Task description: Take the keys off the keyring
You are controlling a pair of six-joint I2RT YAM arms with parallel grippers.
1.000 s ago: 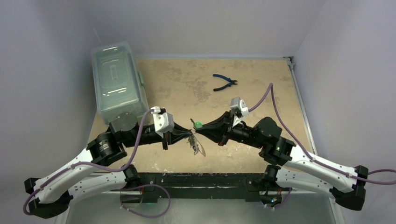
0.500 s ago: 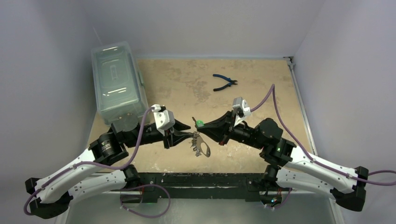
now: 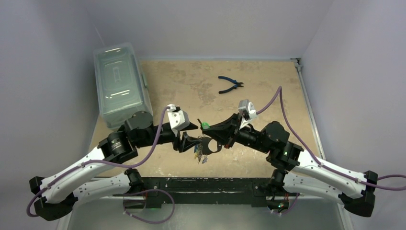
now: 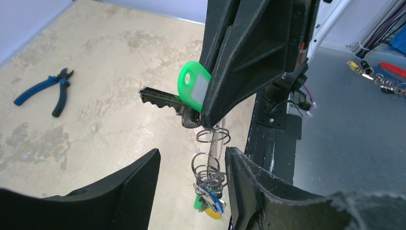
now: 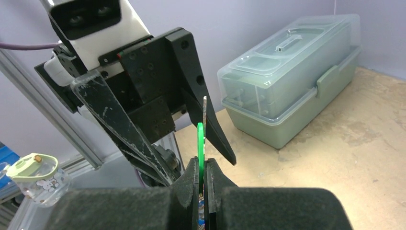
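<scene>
The keys [image 3: 198, 155] hang under the right claw [image 3: 203, 128]; pliers [image 3: 231, 85] behind, box [image 3: 119, 84] left.

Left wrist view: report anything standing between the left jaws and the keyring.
Nothing visible does. The left gripper has open jaws; the keyring shows right between them, hanging under the green key clamped in the right gripper.

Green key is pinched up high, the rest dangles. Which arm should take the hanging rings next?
Left. The left gripper is open with a finger on each side of the hanging rings. The right gripper is shut on the green key, and releasing it would likely drop everything.
</scene>
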